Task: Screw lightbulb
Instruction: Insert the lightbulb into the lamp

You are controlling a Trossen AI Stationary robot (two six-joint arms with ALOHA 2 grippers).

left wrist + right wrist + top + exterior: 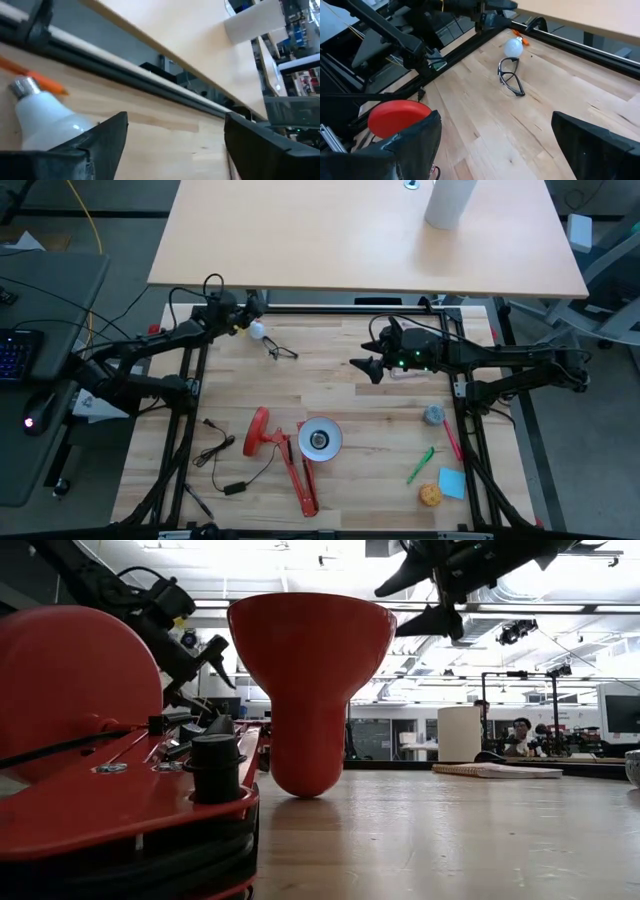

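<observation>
as it lies loose, lightbulb (258,331) beside wide-open left gripper (243,321)

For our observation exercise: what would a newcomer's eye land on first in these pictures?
The red lamp with its round white shade lies at the table's near middle. The small white lightbulb rests at the far left edge, beside the left gripper, with safety glasses nearby.

Open lab w/ white ceiling (300,565) crossed by beams and bright strip lights. Light wood-plank tabletop (330,395) in a black metal frame (330,310). Behind it, a pale desk (350,235) w/ a white cylinder (447,202). Dark desk (45,300) to one side, lit keyboard (15,352). Grey floor (560,470). Far back, a seated person (520,736) among monitors.
</observation>
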